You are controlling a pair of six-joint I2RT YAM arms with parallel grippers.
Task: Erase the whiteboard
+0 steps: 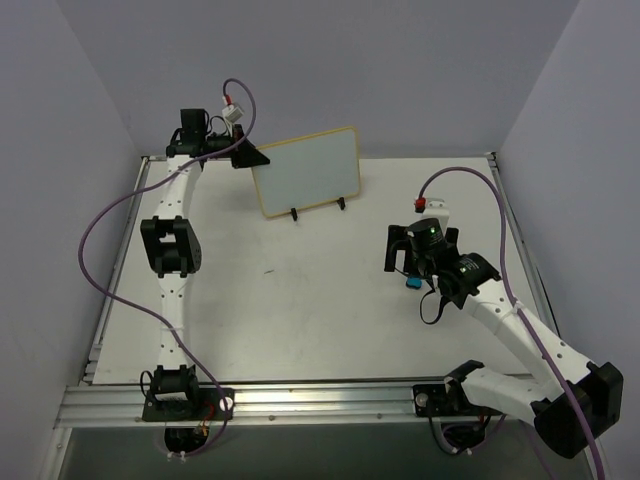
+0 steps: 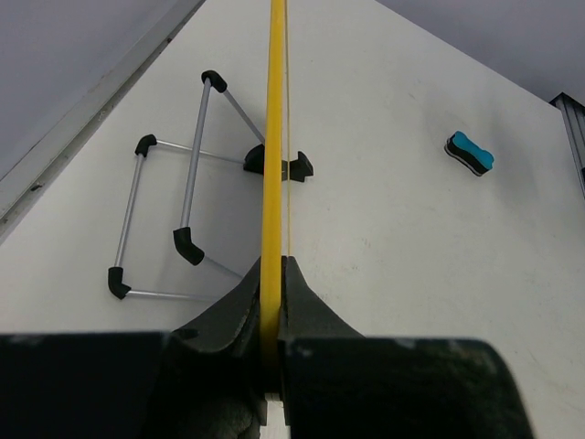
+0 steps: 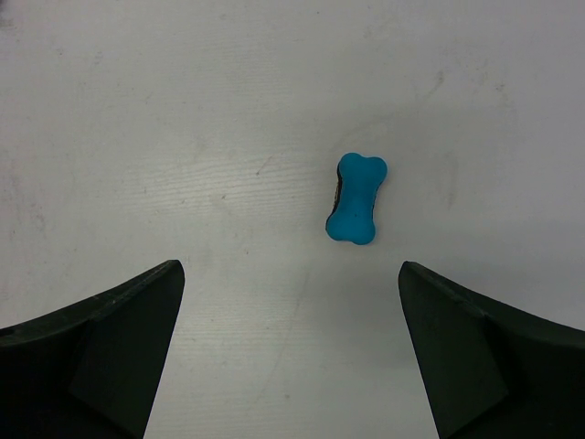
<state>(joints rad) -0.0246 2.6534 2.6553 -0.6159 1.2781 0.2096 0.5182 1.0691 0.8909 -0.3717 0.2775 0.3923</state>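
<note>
At the far left of the table, the left hand is clamping its two fingers together on the left edge of the whiteboard. In the left wrist view, the thin yellow frame is running straight up out from between the pressed fingers.

The whiteboard is standing upright toward the back of the table, left of centre, with its face turned toward the arms. It is a small rectangle with rounded corners and a narrow tan-yellow frame. From above, its surface is showing plain white. Its lower edge is sitting in the two black front hooks of a wire easel stand, whose silver rods and black-capped feet are spreading out on the table behind the board.

Further right, well apart from the board, a small blue bone-shaped eraser is lying flat on the table. The right hand is hovering directly over it, fingers spread wide apart and touching neither the eraser nor the table.
</note>
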